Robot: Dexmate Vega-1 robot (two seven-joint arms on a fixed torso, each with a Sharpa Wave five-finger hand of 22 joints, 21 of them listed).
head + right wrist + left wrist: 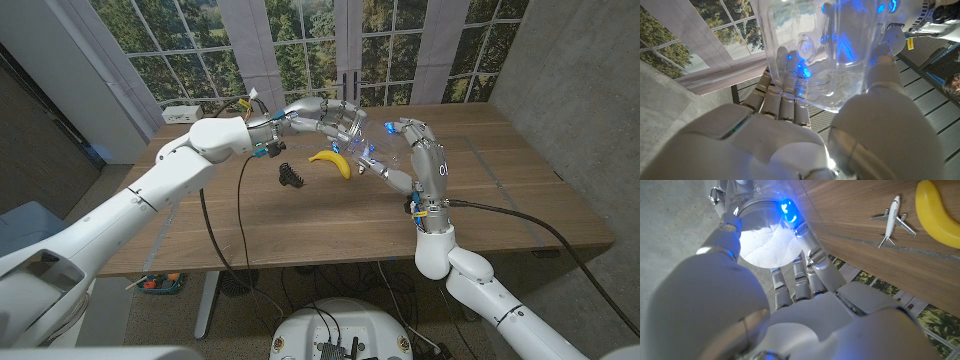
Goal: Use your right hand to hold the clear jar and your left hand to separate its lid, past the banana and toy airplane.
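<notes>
Above wooden table [520, 190] — right hand [415, 150] grips clear ribbed jar [822, 50]

Place: a robot test room, office-like rather than a home.
Counter: a plain wooden counter [300, 215] on a metal frame, cables [225, 240] hanging loose off its near edge.
Walls: bare grey walls [575, 50] and a tall paned window [300, 45] looking onto trees.
Power: a white power strip [180, 114] lies at the counter's far corner.
Floor: small tools [160, 284] lie under the counter.
</notes>
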